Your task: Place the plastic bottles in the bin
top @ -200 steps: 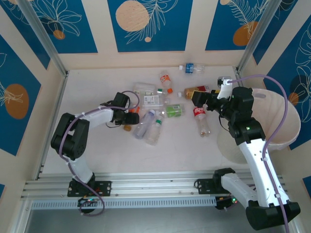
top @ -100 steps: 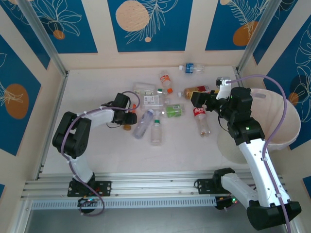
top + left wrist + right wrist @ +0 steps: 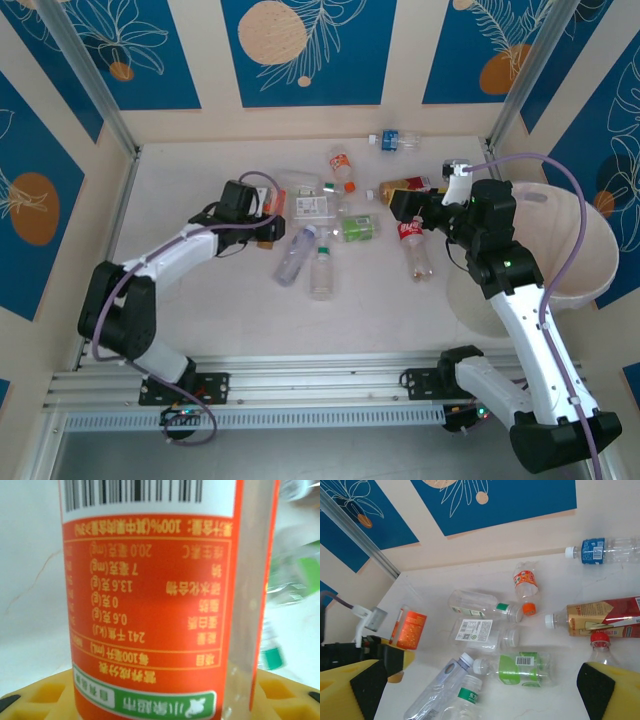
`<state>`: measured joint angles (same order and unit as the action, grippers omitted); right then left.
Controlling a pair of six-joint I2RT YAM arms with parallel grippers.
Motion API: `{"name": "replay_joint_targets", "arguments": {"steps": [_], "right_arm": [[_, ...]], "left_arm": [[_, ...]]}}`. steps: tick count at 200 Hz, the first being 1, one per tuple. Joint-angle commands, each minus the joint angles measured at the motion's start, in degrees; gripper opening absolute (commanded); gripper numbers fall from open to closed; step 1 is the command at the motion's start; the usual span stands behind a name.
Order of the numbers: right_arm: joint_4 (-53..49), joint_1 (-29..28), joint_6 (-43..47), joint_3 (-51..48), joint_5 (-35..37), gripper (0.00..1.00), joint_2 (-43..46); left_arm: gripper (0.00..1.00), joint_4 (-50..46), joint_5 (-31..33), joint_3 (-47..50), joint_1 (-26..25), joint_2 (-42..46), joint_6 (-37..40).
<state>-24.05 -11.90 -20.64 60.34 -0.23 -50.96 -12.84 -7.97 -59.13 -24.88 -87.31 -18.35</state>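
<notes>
Two grippers: the left one is closed on a bottle, the right one is spread wide with nothing in it.
Left gripper (image 3: 262,226): yellow pads (image 3: 40,697) clamp the orange-label bottle (image 3: 150,605) low on its body; the bottle stands roughly upright in the wrist view, label upside down.
Lift: probably clear of the table, but the overhead view is too small to be sure.
Right gripper (image 3: 405,205): hovers above the red-cap bottle (image 3: 600,642) and the brown-label bottle (image 3: 600,617), touching neither.
Step in hand: carry phase for the left side; grasp made, drop not yet made.
Next move calls for: a long traverse rightward over the pile to the bin (image 3: 575,265). The right arm stands between, so it needs clearance or a handover.
Bin: right side of the table, just beside the right arm, well apart from the held bottle; contents not readable.
Loose bottles: cluster mid-table, including the green-label bottle (image 3: 520,669); the blue-label bottle (image 3: 395,139) lies alone near the far wall.
Table (image 3: 200,320): white, matte, faint marks.
Room: cream walls with blue leaf-print panels, metal corner posts, aluminium rail along the near edge.
</notes>
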Motion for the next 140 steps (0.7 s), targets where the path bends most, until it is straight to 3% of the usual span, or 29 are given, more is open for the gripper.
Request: {"name": "replay_joint_targets", "arguments": {"steps": [1,37,72,101,140], "right_arm": [[-0.43,-0.50,-3.45,1.01,-1.23,1.00,0.12],[0.59,-0.58,-5.91,2.54,-4.26,0.99,-0.33],[2.90,-0.73,-6.93,2.84,-11.17,1.00,-1.52],[5.14,-1.70,-10.04,3.33,-17.22,1.00,-4.64],[3.39,-6.52,-15.34,7.37,-16.75,1.00,-9.98]], "left_arm": [[0.00,4.68,-6.70,0.05,-2.07,3.89,2.29],[0.00,9.20,-21.21,-1.55,-3.15,5.14,2.79],[0.00,21.17,-38.18,-1.94,-3.74,2.92,-4.82],[0.00,23.78,-40.90,-3.30,-6.18,2.01,-5.19],[0.00,20.58,-36.05,-5.52,-9.11,1.87,-2.19]]}}
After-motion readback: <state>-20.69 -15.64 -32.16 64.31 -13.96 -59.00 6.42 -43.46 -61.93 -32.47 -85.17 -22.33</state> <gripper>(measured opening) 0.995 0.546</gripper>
